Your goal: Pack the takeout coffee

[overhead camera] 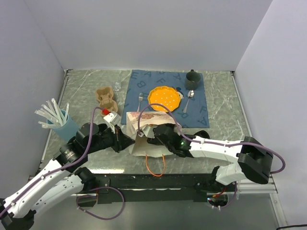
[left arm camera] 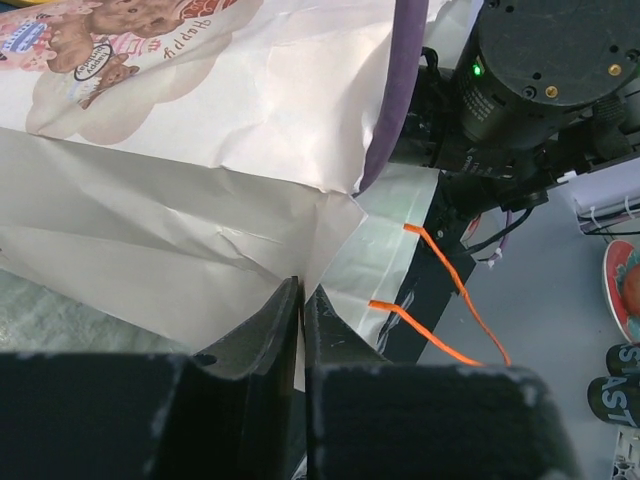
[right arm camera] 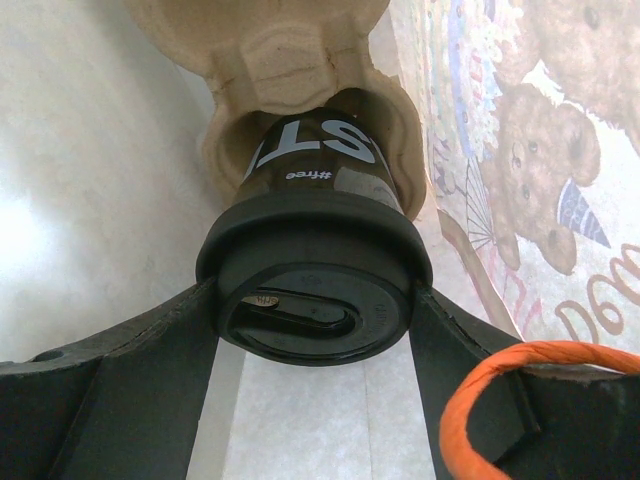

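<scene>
The takeout coffee [right arm camera: 315, 160] is a black cup with white lettering and a round black lid [right arm camera: 310, 290]. It sits in a pulp carrier [right arm camera: 290, 60] inside the white paper bag [overhead camera: 144, 125]. My right gripper [right arm camera: 312, 300] reaches into the bag's mouth [overhead camera: 156, 133] and is open around the lid, one finger on each side. The cup is hidden in the top view. My left gripper [left arm camera: 302, 300] is shut on the bag's edge, pinching the paper [left arm camera: 200, 200], at the bag's near left corner [overhead camera: 128, 142].
The bag's orange handles [left arm camera: 440, 300] hang over the table's front edge. On the table are a second pulp carrier [overhead camera: 106, 97], a light blue cup of straws [overhead camera: 62, 124], and a blue mat [overhead camera: 201, 108] with an orange plate [overhead camera: 164, 98] and a green mug [overhead camera: 193, 78].
</scene>
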`<action>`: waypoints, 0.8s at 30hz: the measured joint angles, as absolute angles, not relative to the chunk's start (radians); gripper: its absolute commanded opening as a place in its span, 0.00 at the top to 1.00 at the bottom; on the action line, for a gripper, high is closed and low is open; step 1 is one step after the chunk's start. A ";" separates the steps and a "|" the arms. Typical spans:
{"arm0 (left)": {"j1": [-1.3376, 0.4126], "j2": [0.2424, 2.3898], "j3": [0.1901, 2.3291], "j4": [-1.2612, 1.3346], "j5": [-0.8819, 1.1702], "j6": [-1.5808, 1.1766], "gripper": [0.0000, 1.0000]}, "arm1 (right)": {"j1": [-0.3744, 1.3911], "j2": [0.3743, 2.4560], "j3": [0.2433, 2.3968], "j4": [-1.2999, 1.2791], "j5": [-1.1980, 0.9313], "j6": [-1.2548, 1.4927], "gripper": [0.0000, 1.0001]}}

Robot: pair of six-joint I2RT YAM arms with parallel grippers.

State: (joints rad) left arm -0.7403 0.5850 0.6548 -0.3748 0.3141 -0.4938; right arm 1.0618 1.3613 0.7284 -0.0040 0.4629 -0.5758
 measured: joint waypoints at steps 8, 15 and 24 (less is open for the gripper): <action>-0.741 0.622 0.720 -0.418 0.279 -0.492 0.91 | 1.057 1.349 0.755 -0.050 0.466 -0.586 0.03; -0.741 0.639 0.764 -0.434 0.258 -0.492 0.89 | 1.058 1.312 0.774 -0.134 0.450 -0.585 0.00; -0.741 0.655 0.804 -0.444 0.253 -0.492 0.88 | 1.057 1.282 0.827 -0.267 0.428 -0.558 0.00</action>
State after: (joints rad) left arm -0.7414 0.6548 0.8043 -0.4442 0.2531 -0.4915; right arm 1.0573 1.2816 0.8268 -0.2668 0.4278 -0.5583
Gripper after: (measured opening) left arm 0.112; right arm 0.995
